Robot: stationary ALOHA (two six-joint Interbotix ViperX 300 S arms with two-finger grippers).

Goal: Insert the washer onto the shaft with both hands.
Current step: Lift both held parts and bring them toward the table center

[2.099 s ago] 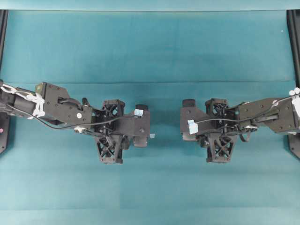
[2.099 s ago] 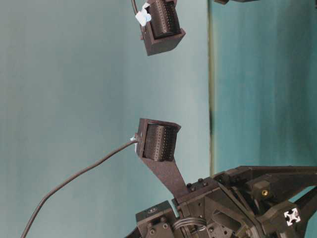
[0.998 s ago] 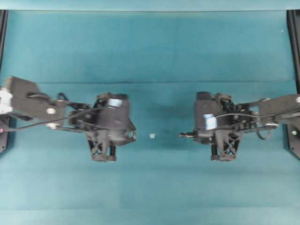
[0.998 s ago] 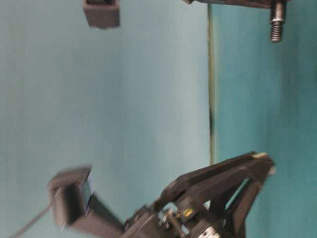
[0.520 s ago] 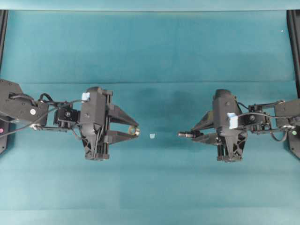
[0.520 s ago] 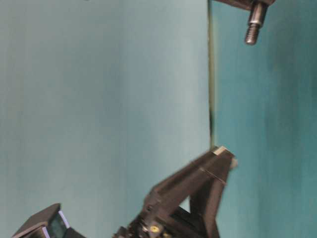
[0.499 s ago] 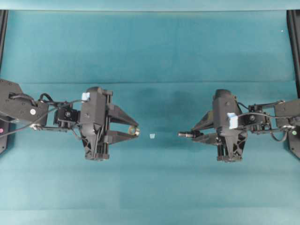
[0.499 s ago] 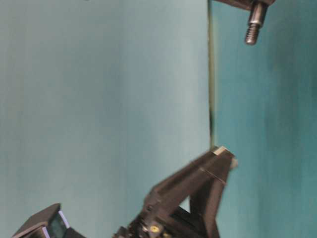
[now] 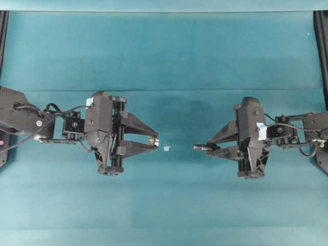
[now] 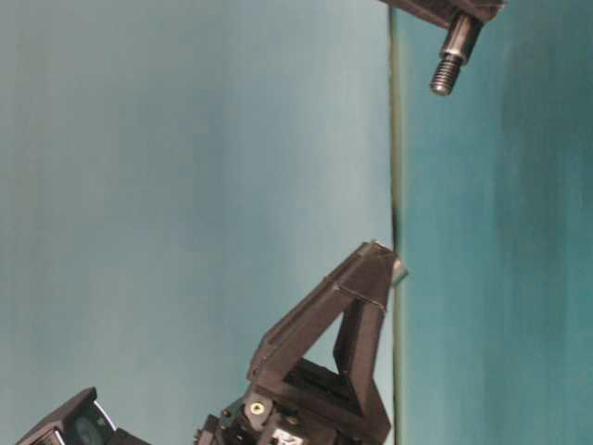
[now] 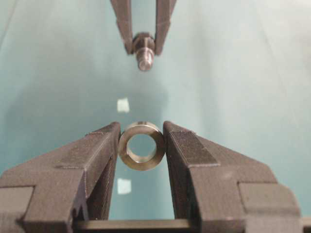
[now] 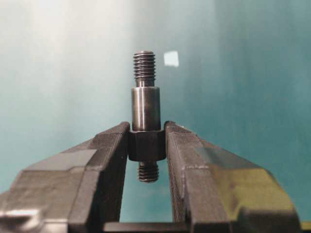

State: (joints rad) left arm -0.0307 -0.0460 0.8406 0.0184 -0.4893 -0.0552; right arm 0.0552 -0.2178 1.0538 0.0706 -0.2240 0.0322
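The washer [image 11: 141, 161], a small silvery ring, sits pinched at the fingertips of my left gripper [image 11: 141, 127], hole facing forward. From overhead the left gripper [image 9: 155, 142] lies level, left of centre, pointing right. The shaft [image 12: 145, 109], a dark stepped rod with threaded ends, is clamped by its hex collar in my right gripper [image 12: 147, 127]. Seen from above, the right gripper [image 9: 211, 147] points left and the shaft [image 9: 201, 147] juts toward the washer [image 9: 152, 141]. A gap separates them. In the left wrist view the shaft [image 11: 144, 51] is ahead, roughly in line with the ring.
A small pale tape scrap [image 9: 166, 148] lies on the teal cloth between the two grippers. Black frame rails run down the left edge [image 9: 3, 31] and right edge [image 9: 322, 31]. A fold line crosses the cloth [image 9: 169, 91] behind the arms.
Both grippers have swung from pointing down to facing each other. Over the last half second the left gripper slid right with the washer and the shaft edged left.
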